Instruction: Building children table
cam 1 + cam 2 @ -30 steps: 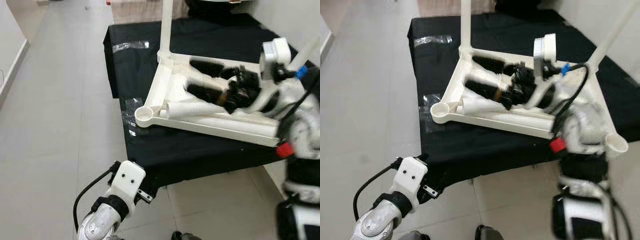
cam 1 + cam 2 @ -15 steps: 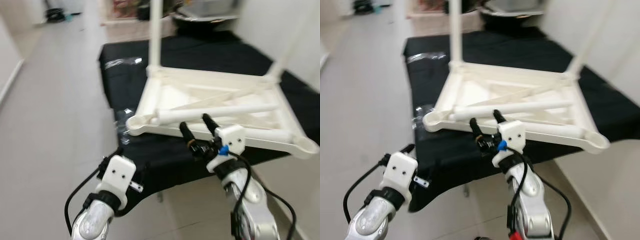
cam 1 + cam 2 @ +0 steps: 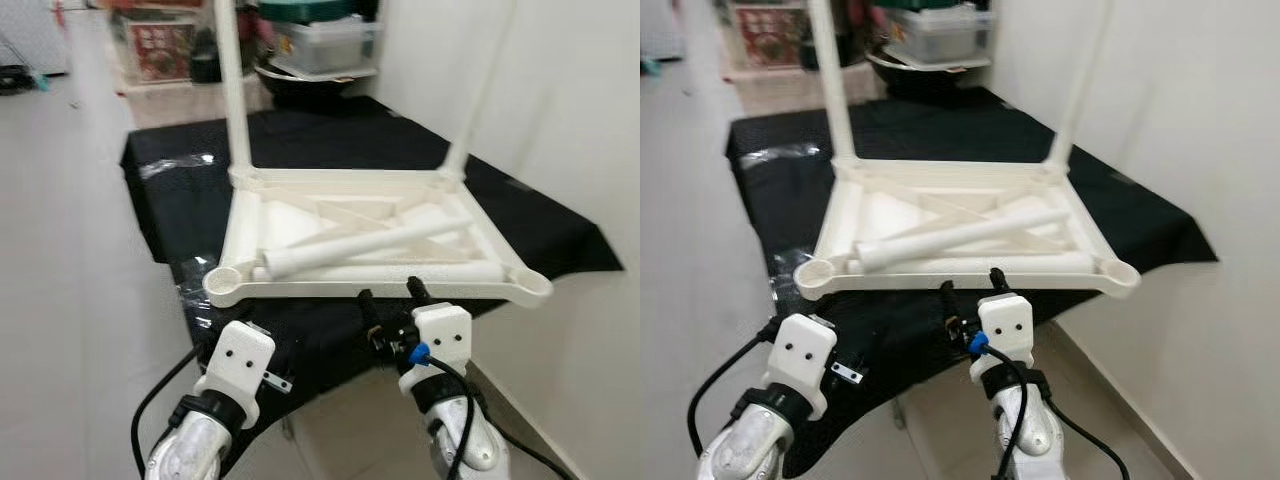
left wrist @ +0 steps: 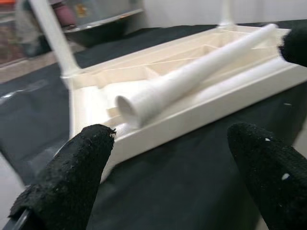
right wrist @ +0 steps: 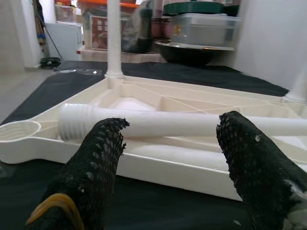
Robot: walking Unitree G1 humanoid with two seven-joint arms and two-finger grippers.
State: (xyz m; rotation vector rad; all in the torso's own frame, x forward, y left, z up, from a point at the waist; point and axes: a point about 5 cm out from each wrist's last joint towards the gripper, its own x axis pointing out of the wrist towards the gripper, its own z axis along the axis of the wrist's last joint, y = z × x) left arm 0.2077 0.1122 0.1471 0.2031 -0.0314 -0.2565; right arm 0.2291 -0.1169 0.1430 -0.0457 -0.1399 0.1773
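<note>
A white children's table top [image 3: 250, 215] lies upside down on a black-covered platform [image 3: 330, 130]. Two white legs stand screwed into its far corners, the far left leg [image 3: 230, 90] and the far right leg [image 3: 480, 95]. A loose leg [image 3: 360, 245] lies diagonally across the underside, and a second loose leg [image 5: 177, 155] rests along the near rim. The near left socket [image 3: 224, 284] and near right socket [image 3: 535, 288] are empty. My right gripper [image 3: 390, 298] is open just in front of the near rim, holding nothing. My left gripper [image 4: 170, 132] is open too, low before the near left corner.
Storage boxes and a dark bowl [image 3: 315, 45] stand behind the platform. A white wall [image 3: 560, 100] runs along the right. Pale floor [image 3: 70, 250] stretches to the left. Crumpled clear plastic [image 3: 175, 165] lies on the black cover.
My right gripper has pulled back from over the table's underside to the near rim, empty. The head camera has shifted and tilted up, bringing the back of the room into view.
</note>
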